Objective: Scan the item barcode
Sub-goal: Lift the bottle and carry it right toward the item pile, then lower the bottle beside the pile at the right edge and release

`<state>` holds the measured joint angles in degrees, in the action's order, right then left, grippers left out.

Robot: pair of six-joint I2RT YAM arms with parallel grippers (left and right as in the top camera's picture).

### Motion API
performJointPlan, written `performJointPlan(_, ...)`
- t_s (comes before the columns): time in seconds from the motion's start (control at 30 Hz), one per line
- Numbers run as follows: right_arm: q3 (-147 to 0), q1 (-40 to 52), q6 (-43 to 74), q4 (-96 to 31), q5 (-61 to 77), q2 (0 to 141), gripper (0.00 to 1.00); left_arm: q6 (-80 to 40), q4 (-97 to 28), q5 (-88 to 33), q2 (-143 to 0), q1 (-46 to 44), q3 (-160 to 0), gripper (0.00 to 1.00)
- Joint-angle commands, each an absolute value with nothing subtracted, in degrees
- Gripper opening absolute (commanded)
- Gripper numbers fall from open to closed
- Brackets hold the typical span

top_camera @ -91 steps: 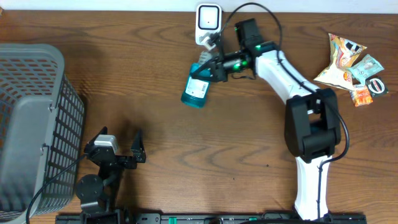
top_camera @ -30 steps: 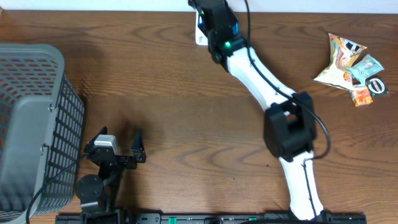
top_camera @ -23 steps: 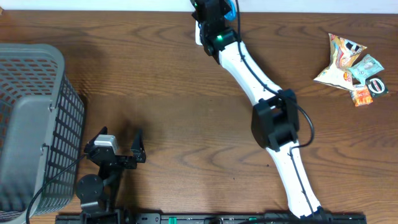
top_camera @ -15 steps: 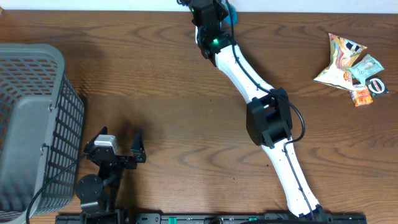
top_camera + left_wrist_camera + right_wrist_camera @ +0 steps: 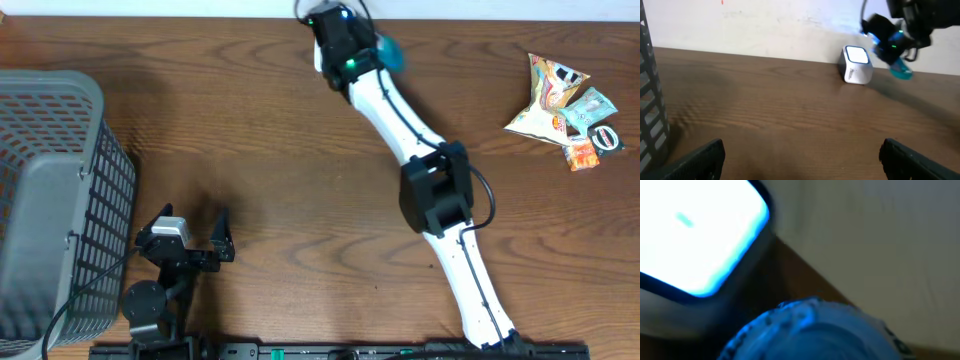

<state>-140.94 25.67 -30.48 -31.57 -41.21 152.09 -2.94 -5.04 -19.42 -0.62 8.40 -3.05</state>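
left hand (image 5: 193, 225): wide apart | right hand (image 5: 892, 50): clamped on blue bottle (image 5: 901, 71) by scanner (image 5: 856, 65)

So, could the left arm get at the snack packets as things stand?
Probably not: the left gripper sits near-left by the basket, the snack packets lie at the far right, and the right arm stretches across between.

Overhead view: the right arm (image 5: 400, 110) hides the scanner (image 5: 856, 64) and all of the bottle (image 5: 392, 52) except a teal sliver. The basket (image 5: 50, 130) is cut off at the left edge.

Right wrist view: the bottle and the scanner's lit window are blurred and cropped.

Left wrist view: the left gripper (image 5: 801, 147) fingers (image 5: 700, 160) are cut off at the bottom edge.
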Motion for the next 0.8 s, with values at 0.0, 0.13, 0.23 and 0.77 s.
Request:
performJointPlan(0.0,-143.13,19.84,-28.32,-36.75,-53.52,145.69,0.12,-2.46,-6.63,-20.34,-0.34,8.27,-2.04,0.98)
performJointPlan(0.13,-142.32,14.09,-25.85,-46.52,-53.63,145.73,0.13,-2.46,-6.63,-20.36,-0.34,8.27,-2.04,0.98)
performJointPlan(0.23,-140.88,9.67,-23.46,-48.47,-51.51,145.73,0.16,-2.44,-6.63,-20.36,-0.34,8.27,-2.04,0.98)
performJointPlan(0.77,-130.63,-0.93,-8.32,-51.79,-43.46,145.56,0.69,-2.46,-6.63,-20.36,-0.34,8.27,-2.04,0.98)
